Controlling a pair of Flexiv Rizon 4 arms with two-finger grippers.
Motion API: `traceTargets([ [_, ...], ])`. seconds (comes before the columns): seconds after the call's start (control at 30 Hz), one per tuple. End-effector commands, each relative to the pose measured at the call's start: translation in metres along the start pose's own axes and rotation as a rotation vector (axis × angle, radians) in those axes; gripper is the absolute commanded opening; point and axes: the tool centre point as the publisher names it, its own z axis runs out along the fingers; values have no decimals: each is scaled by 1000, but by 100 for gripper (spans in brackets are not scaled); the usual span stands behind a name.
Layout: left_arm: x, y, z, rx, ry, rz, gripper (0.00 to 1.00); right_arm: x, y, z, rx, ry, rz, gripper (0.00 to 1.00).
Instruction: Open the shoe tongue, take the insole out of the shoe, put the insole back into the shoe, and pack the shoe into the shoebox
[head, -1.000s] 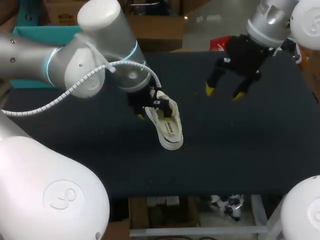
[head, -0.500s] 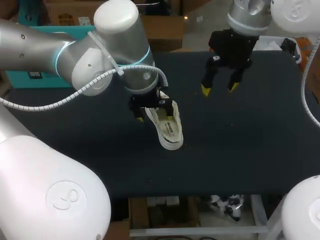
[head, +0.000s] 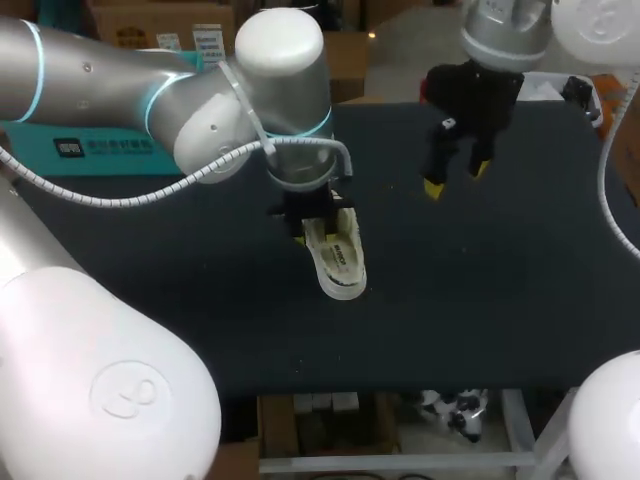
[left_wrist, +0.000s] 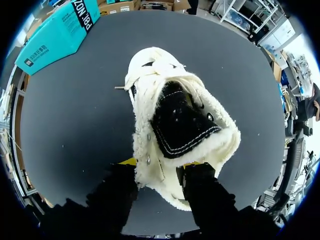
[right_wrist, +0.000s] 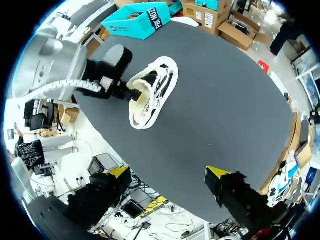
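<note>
A white fleece-lined shoe (head: 338, 258) with a dark inside stands on its sole in the middle of the black table (head: 520, 290). My left gripper (head: 316, 226) is at the shoe's heel end. In the left wrist view its fingers are on both sides of the shoe's (left_wrist: 170, 115) collar wall, and the left gripper (left_wrist: 157, 164) is closing on it. My right gripper (head: 455, 178) hangs open and empty above the table's far right part, well away from the shoe (right_wrist: 150, 95). The right gripper (right_wrist: 167, 172) has only table beneath it.
A teal shoebox (head: 100, 150) lies at the table's far left edge, behind my left arm; it also shows beyond the shoe as the teal shoebox (left_wrist: 55, 35) in the left wrist view. A white cable (head: 120, 195) loops along the left arm.
The left gripper's fingers are closing in on the shoe's collar and the left arm has swung rightward. The right gripper has shifted slightly and turned, staying open.
</note>
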Motion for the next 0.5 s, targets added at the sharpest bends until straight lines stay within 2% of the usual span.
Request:
traceTargets([
  [0.03, 3, -4, 8, -2, -15, -11, 16, 0, -18, 1, -19, -70, -132, 100],
  [0.1, 3, -4, 9, -3, -14, -13, 8, -6, -24, 2, -24, -80, -182, 100],
  [0.13, 2, -5, 10, -5, -14, -15, 5, -11, -27, 3, -31, -56, -201, 100],
  [0.27, 2, -5, 12, -10, -10, -25, 9, -11, -27, 3, -31, -56, -201, 100],
  [0.4, 3, -5, 11, -9, -9, -29, 0, -11, -27, 3, -31, -56, -201, 100],
  [0.5, 3, -2, 7, -5, -6, -34, 0, -11, -27, 3, -31, -56, -201, 100],
])
